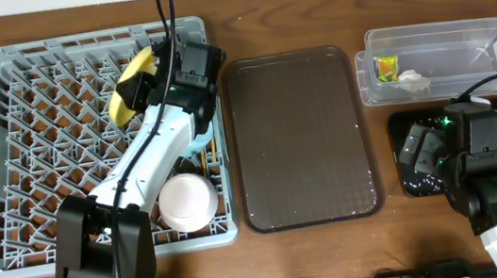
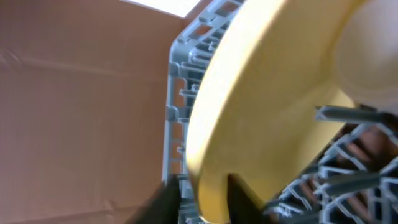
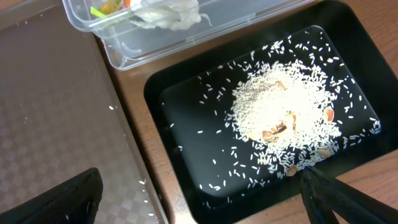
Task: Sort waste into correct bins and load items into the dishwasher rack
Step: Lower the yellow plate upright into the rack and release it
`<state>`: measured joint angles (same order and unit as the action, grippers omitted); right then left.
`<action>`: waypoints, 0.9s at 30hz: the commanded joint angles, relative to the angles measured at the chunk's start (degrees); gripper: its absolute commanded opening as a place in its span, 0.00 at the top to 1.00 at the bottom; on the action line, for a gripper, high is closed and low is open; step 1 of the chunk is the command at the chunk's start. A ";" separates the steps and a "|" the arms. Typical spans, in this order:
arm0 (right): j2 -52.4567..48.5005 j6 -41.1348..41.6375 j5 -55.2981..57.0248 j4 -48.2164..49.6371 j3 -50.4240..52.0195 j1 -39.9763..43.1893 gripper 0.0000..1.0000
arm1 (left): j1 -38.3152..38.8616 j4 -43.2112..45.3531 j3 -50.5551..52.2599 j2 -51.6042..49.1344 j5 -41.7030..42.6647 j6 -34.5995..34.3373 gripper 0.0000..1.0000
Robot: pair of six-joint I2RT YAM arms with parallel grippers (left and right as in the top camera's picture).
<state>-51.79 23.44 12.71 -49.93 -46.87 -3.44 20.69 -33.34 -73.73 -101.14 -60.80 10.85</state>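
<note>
**Plate going into the rack, waste looks sorted**

Your left gripper (image 2: pixel 205 202) is closed on the rim of the yellow plate (image 1: pixel 132 82), with a dark finger (image 2: pixel 242 196) on either side of its edge. The plate stands tilted on edge over the pegs at the far side of the dishwasher rack (image 1: pixel 5 169). You cannot tell from these views whether it is seated between pegs. Your right gripper (image 3: pixel 199 180) is spread wide and holds nothing, hovering over the black tray (image 3: pixel 186 106).

The waste side looks finished. The rice scraps (image 3: pixel 280 118) lie in the black tray, and the snack wrapper (image 1: pixel 385 67) and tissue (image 1: pixel 414 81) are in the clear tub (image 1: pixel 493 38).

A white vessel (image 1: pixel 187 202), cup or bowl, sits in the rack's near corner, and a light blue dish (image 1: pixel 202 147) shows beside your left arm. Nothing shows on the brown tray (image 1: pixel 301 137).

What seems left is seating and releasing the plate. A second white piece and the chopsticks cannot be made out.

No brand, label or writing is readable, not even on the wrapper.
</note>
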 commanded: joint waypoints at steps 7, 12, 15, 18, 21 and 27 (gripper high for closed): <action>0.04 -0.37 0.76 -0.07 -0.26 0.26 0.01 | 0.02 -5.60 0.22 1.79 13.35 -9.77 0.63; 0.04 -0.37 0.76 -0.04 -0.26 0.26 0.01 | 0.02 -6.27 0.22 6.69 26.01 -11.21 0.62; 0.04 -0.37 0.76 -0.04 -0.26 0.26 0.01 | 0.02 -6.08 0.22 10.93 28.70 -13.18 0.56; 0.02 -0.37 0.76 -0.04 -0.26 0.26 0.01 | 0.02 -5.60 0.22 15.89 28.68 -15.41 0.43; 0.04 -0.37 0.76 -0.04 -0.26 0.26 0.01 | -0.20 -5.35 0.20 21.57 28.87 -20.87 0.28; 0.04 -0.37 0.76 -0.04 -0.26 0.26 0.01 | -4.96 -5.46 0.22 33.31 43.74 -29.11 0.21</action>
<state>-51.81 23.44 12.71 -49.91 -46.87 -3.44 18.50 -38.74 -73.71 -72.03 -26.63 -11.94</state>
